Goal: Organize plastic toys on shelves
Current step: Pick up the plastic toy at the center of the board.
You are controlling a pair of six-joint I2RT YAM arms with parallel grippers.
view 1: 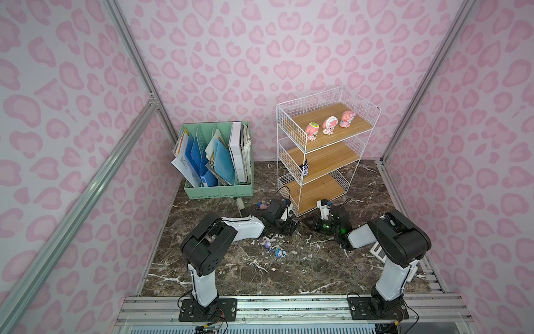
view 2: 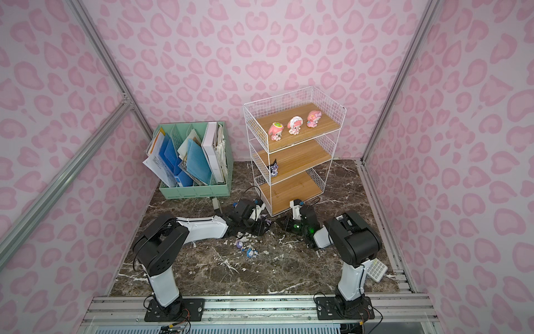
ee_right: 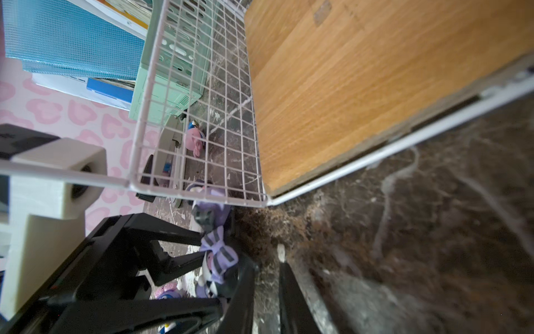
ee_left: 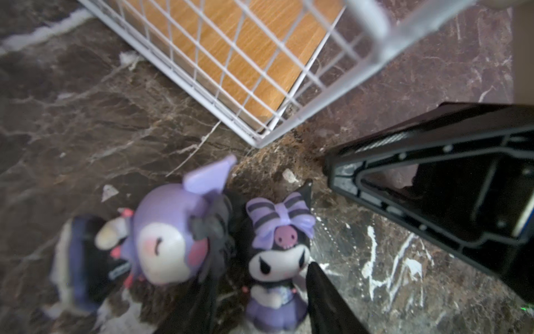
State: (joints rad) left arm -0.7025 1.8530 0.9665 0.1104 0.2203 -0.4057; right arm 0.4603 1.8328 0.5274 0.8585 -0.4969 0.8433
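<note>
Bow figurine (ee_left: pixel 277 254), on its back on the desk (ee_left: pixel 86 115) at the shelves' (view 1: pixel 332 157) near corner, is flanked by the parted left fingers (ee_left: pixel 320 297); a hooded figurine (ee_left: pixel 170 237) is laid beside it. Right fingers (ee_right: pixel 290 292) are held slightly apart, empty. Three pink figurines (view 1: pixel 329 124) are set on the top board (view 1: pixel 355 123).

Walls (view 1: pixel 260 52): pale pink with darker pink leopard-style blotches, on three sides. Aluminium frame posts (view 1: pixel 133 52) at both back corners, diagonal brace (view 1: pixel 95 186) across one side wall. Worktop (view 1: pixel 289 271): dark brown marble look, white veins, white flecks scattered mid-area. Mint-green file organizer (view 1: pixel 219 192) at back wall, stuffed with blue folders and white papers. White calculator (view 2: pixel 375 270) near front edge. Aluminium rail (view 1: pixel 289 306) along front. Light even, diffuse, soft shadows.
</note>
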